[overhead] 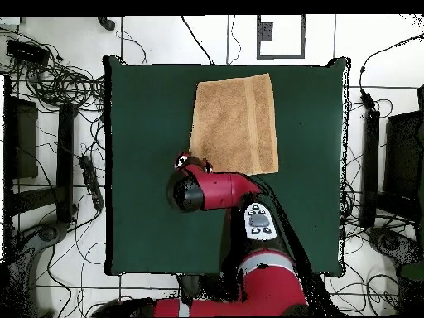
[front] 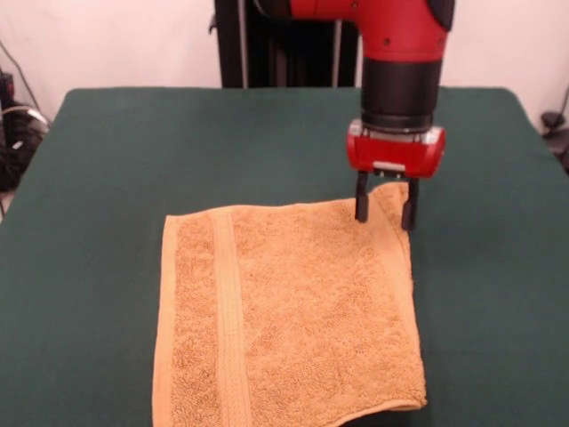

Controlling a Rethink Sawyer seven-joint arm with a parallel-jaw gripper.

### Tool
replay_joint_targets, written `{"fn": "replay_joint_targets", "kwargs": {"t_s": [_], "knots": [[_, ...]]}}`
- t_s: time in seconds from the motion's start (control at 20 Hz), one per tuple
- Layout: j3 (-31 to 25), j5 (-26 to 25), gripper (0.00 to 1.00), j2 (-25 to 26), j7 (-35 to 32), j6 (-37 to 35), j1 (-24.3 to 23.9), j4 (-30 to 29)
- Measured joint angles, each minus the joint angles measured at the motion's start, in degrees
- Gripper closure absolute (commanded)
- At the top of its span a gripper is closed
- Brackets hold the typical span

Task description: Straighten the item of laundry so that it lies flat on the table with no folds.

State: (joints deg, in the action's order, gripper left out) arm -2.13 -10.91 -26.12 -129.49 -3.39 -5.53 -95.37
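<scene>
**Towel corner between open fingers at the far right**

In the front view the hand (front: 385, 206) is seen lowered onto the far right corner of the orange-tan towel (front: 284, 311), with its two dark fingers (front: 361, 203) set either side of a raised peak of cloth; the hand is judged to be open around that corner. The towel is spread on the near half of the green table (front: 116, 151), running off the near edge of the front view. One woven band (front: 229, 311) is seen near the left edge. No second band can be made out on the right, and that edge looks thick and rounded, so a fold is judged to remain there.

The terry cloth is expected to be light, soft and limp, with a rough nap that is unlikely to slip between the fingers. It will drape and drag rather than hold shape, so a hemmed corner or edge is the best place to be gripped.

Nothing else is seen lying on the table. In the overhead view, cables (overhead: 58, 83) and dark equipment (overhead: 25, 141) are seen beyond the table edges, well apart from the towel. Only the arm (overhead: 224, 189) itself reaches over the cloth.
</scene>
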Motion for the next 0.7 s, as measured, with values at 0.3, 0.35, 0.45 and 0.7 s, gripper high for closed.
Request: {"fn": "replay_joint_targets", "kwargs": {"t_s": [0.3, 0.35, 0.45, 0.7], "knots": [[-0.1, 0.0, 0.00, 4.0, 0.0, 4.6, -0.5, 1.6], [-0.1, 0.0, 0.00, 4.0, 0.0, 4.9, -0.5, 1.6], [-0.1, 0.0, 0.00, 4.0, 0.0, 5.1, -0.6, 1.6], [-0.3, -0.1, 0.00, 4.1, 0.0, 5.1, -0.8, 1.6]]}}
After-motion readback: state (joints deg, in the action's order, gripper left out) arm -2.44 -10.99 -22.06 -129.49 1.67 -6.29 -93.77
